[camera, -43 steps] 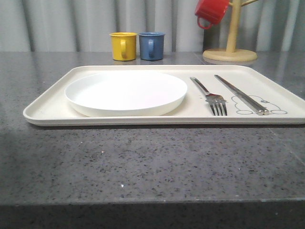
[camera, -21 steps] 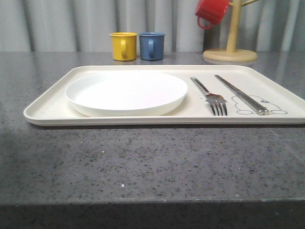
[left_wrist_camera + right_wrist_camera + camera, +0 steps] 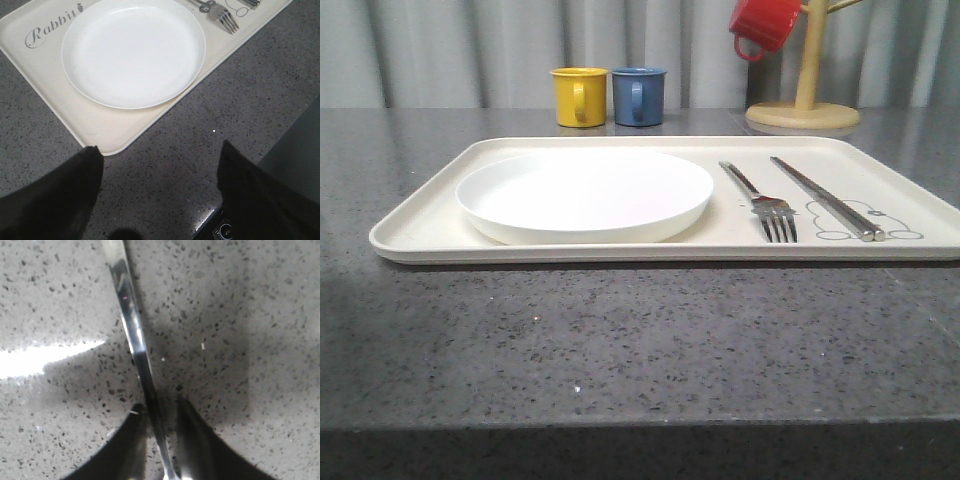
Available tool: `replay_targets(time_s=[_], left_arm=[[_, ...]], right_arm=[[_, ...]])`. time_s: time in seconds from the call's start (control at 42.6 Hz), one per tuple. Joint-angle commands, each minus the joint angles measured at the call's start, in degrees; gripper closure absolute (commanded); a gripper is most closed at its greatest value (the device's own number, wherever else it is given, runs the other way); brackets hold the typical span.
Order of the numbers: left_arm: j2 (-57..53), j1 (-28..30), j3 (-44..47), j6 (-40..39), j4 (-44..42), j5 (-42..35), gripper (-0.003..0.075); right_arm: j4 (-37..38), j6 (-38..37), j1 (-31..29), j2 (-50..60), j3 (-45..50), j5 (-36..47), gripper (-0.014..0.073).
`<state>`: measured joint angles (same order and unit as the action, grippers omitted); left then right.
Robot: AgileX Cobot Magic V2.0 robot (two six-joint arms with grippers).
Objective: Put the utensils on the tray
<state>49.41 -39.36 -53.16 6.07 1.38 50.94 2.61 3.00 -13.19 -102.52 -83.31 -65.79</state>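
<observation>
The cream tray [image 3: 420, 235] lies on the grey speckled counter. On it are the white plate [image 3: 585, 190] on the left, the fork [image 3: 765, 200] and the pair of chopsticks [image 3: 825, 197] on the right over the rabbit drawing. My left gripper [image 3: 160, 146] hangs open over bare counter just off the tray's [image 3: 45, 75] near corner, with the plate [image 3: 132, 50] and fork [image 3: 222, 17] beyond it. My right gripper [image 3: 161, 405] is shut on the shiny handle of the spoon [image 3: 131, 315], low over the counter. The spoon's bowl is hidden.
A yellow mug [image 3: 579, 96] and a blue mug [image 3: 639, 95] stand behind the tray. A red mug [image 3: 763, 25] hangs on a wooden mug tree [image 3: 803, 100] at the back right. The counter's front edge [image 3: 640, 425] runs below the tray.
</observation>
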Motion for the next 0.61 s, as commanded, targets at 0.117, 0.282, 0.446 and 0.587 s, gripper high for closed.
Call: replay_targets(time_s=[0.117,0.282,0.446,0.587], left_arm=[[-0.3,-0.3,-1.5,-0.6,0.7,-3.8,0.0240],[-0.3,-0.3,-1.5,-0.6,0.7,-3.8,0.0240],[-0.3,-0.3,-1.5,-0.6,0.7,-3.8,0.0240],[-0.3,-0.3,-1.5,-0.6,0.7,-3.8,0.0240]], right_arm=[[0.9,0.6,-0.5,2.7,-1.7,1.8,0.0557],[0.9,0.6,-0.5,2.7,-1.7,1.8,0.0557],[-1.1,0.6,-0.4,3.8,-2.1,0.9,0.0557],[-6.2,1.1,0.7,6.8,-3.4,-0.7,0.0557]])
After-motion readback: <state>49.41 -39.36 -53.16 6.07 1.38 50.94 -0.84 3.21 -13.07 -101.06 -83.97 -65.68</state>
